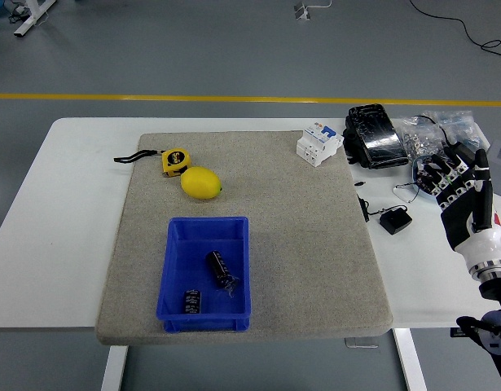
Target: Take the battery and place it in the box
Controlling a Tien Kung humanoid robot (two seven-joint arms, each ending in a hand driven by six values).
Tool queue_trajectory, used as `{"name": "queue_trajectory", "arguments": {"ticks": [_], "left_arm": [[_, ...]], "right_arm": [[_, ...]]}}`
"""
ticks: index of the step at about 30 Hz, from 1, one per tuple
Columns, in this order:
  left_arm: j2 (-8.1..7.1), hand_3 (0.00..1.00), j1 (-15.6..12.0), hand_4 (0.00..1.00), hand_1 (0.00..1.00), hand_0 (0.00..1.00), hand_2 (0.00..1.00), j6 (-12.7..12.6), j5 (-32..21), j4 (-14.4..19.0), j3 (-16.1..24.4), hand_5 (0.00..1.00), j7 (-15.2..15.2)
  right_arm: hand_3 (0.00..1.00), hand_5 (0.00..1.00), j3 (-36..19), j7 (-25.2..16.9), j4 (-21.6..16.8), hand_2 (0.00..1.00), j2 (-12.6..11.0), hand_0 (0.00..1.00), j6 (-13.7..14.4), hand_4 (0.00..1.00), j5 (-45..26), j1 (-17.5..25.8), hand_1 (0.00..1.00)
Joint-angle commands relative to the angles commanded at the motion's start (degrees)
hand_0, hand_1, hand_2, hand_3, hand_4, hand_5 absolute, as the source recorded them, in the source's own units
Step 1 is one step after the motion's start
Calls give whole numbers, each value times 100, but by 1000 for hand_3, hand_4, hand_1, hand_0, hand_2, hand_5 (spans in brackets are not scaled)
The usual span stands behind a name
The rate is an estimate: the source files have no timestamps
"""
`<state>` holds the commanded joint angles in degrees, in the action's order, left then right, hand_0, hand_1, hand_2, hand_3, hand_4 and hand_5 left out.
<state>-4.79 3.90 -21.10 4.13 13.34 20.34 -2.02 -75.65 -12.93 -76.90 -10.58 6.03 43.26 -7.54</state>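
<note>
Two dark batteries (220,268) lie inside the blue box (204,273); the right hand (464,204) hovers empty, fingers straight, above the surface's (63,236) right edge; descending, it could probably knock the parts dish (425,177).

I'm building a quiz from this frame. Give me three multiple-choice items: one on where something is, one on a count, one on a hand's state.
1. Where is the lemon?
A. in the box
B. on the mat beside the tape measure
C. on the floor

2. How many dark cylinders lie in the box?
A. none
B. two
C. five

3. How is the right hand?
A. fingers extended, holding nothing
B. closed on the lemon
C. inside the box

Key: 1 B, the lemon sits by the tape measure on the mat. 2 B, two lie in the box. 3 A, the right hand is at the table's right edge with nothing in it.
</note>
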Motion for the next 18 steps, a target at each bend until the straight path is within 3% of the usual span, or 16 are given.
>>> {"name": "queue_trajectory", "arguments": {"ticks": [18], "left_arm": [[35, 697, 88, 766, 676, 712, 737, 12, -9, -16, -12, 646, -23]], "right_arm": [[930, 998, 891, -355, 218, 891, 62, 979, 306, 998, 257, -67, 888]]}}
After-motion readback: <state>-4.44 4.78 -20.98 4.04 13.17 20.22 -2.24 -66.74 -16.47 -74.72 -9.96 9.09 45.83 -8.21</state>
